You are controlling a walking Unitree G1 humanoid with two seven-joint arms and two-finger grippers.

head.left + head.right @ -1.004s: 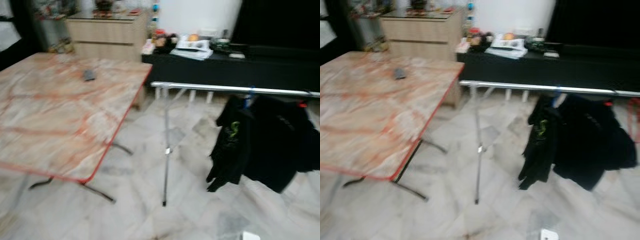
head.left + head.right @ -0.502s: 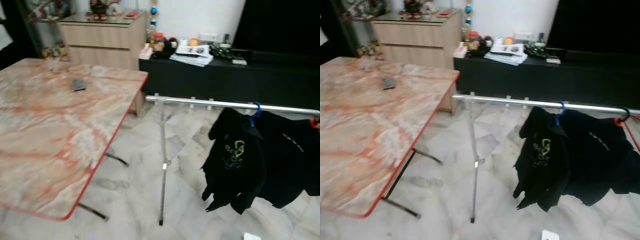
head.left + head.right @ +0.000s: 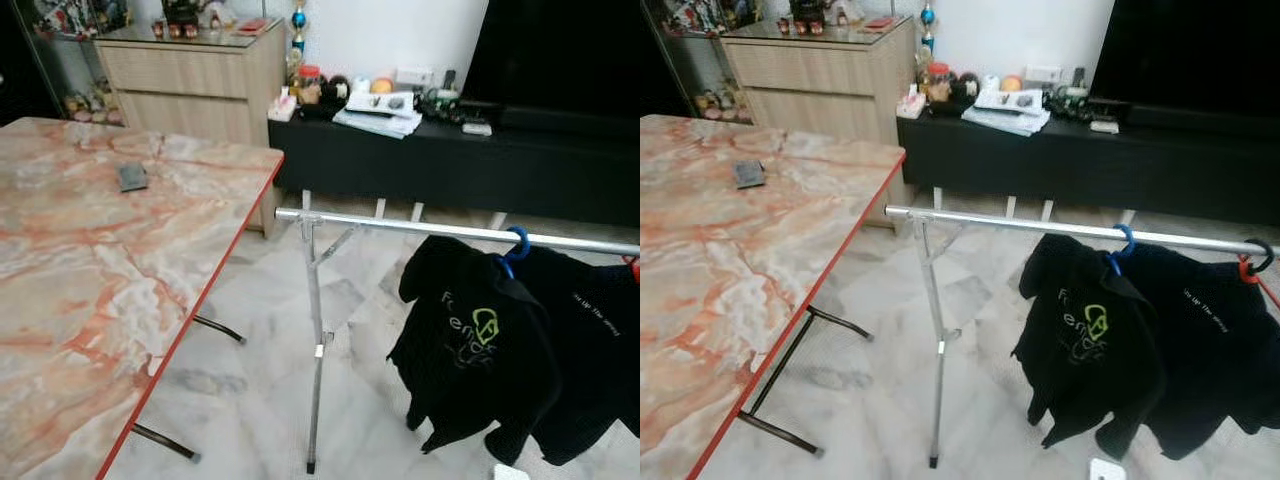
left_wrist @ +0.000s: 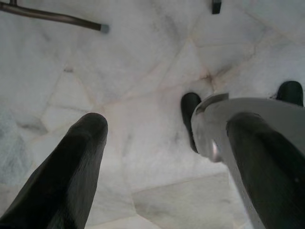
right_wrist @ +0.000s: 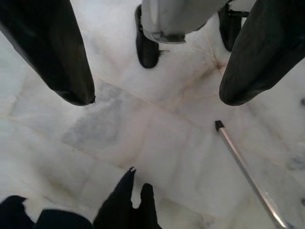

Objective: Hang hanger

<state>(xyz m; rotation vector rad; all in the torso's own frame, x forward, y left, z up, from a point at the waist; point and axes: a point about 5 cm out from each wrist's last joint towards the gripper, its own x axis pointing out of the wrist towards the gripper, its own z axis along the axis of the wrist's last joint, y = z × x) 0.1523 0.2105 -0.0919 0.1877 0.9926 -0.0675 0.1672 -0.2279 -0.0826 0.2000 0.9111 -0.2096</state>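
On the rail (image 3: 420, 228), black shirts (image 3: 480, 350) on hangers (image 3: 512, 250).

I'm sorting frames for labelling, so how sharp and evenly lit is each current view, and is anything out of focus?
Both eye views are sharp and evenly lit: the print on the black sweatshirt reads clearly. In both wrist views the pale marble floor is crisp and bright, while the near black fingers of the left claw and right claw look soft.
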